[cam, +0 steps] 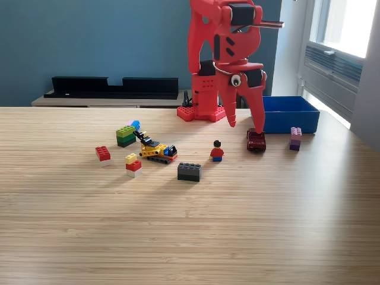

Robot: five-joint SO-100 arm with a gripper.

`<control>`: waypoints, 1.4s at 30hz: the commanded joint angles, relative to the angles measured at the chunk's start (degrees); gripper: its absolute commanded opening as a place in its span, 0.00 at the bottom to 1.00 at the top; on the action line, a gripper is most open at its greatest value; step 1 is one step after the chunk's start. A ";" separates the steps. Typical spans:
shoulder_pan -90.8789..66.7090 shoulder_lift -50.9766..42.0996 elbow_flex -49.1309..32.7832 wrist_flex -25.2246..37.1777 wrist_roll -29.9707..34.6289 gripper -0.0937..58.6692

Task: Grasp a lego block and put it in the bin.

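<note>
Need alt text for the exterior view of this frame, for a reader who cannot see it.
A red robot arm points its open gripper down at a wooden table, just above a dark red toy car beside a blue bin. Lego blocks, a small yellow vehicle and a minifigure lie scattered toward the view's left.

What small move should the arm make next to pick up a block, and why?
Probably lower the gripper a little toward the dark red piece. The fingers hang open and empty, just above the table and slightly to that piece's left in the exterior view. It lies nearest, right in front of the blue bin, so the carry would be short.
</note>
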 commanded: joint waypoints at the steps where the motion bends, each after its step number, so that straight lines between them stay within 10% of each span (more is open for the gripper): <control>1: -5.45 5.01 1.67 2.46 -8.44 0.54; 30: -10.02 3.52 5.80 1.32 -19.51 0.54; 42: -9.49 -12.92 0.79 0.97 -19.07 0.51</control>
